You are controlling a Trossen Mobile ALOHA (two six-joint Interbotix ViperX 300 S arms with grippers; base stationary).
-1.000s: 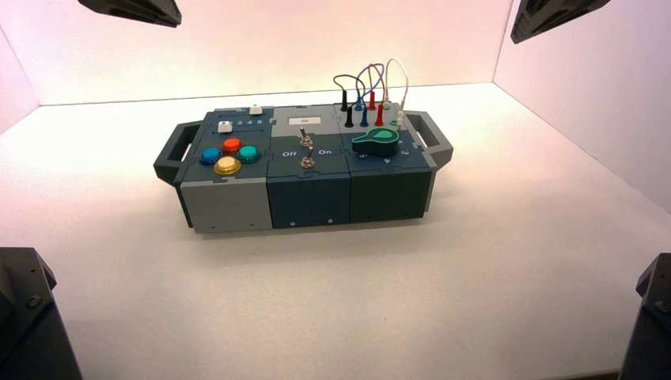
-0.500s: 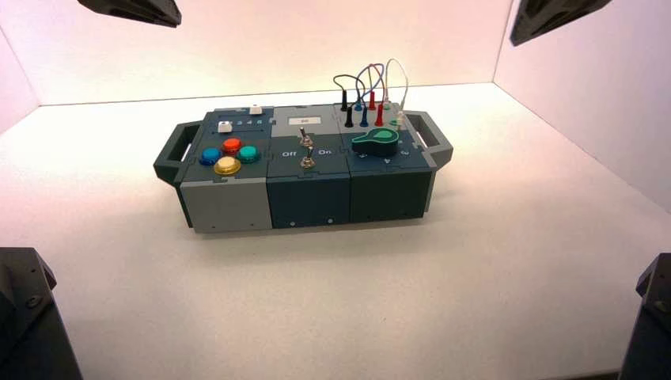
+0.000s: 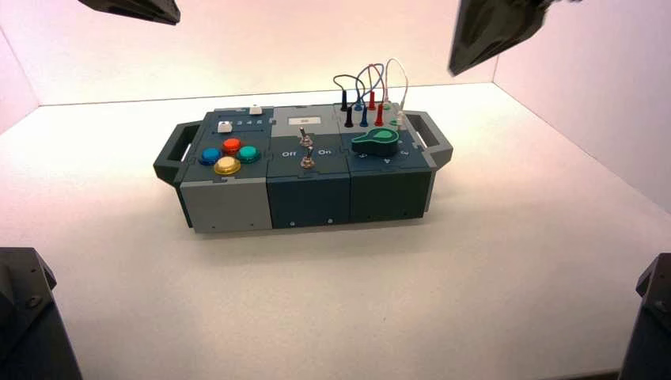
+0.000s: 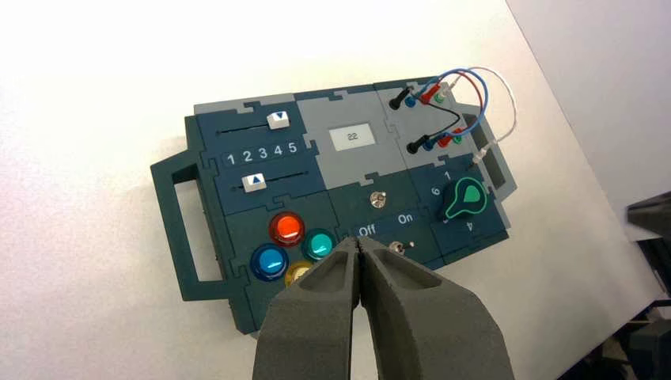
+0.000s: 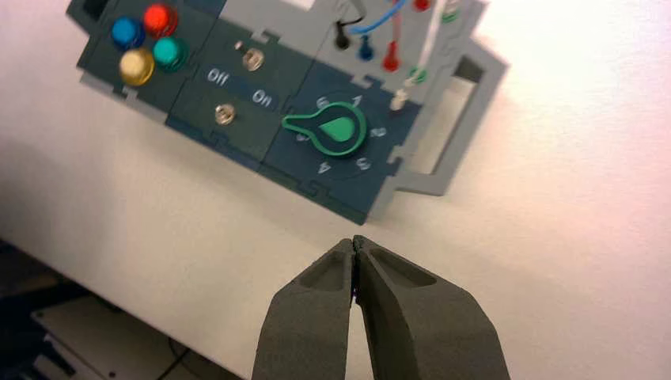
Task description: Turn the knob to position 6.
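The teal-green teardrop knob point(image 3: 375, 141) sits on the right end of the box point(image 3: 229, 202). In the right wrist view the knob point(image 5: 336, 129) aims its pointer between the 6 and 4 marks. My right gripper point(image 5: 354, 241) is shut and empty; it hangs high above the table, off the box's front edge and apart from the knob. It shows as a dark shape point(image 3: 494, 28) at the top of the high view. My left gripper point(image 4: 358, 241) is shut and empty, parked high over the box's left side point(image 3: 130, 9). The left wrist view also shows the knob point(image 4: 465, 199).
Beside the knob are two metal toggle switches point(image 3: 305, 152) marked Off and On. Four coloured push buttons point(image 3: 229, 155) and two white sliders point(image 4: 265, 150) fill the left end. Plugged wires point(image 3: 370, 83) loop behind the knob. A small display point(image 4: 361, 136) reads 22. A handle point(image 3: 431, 134) juts right.
My right arm has swung in from the top right corner, moving left and lower toward the box's knob end. The left arm and the box have not moved.
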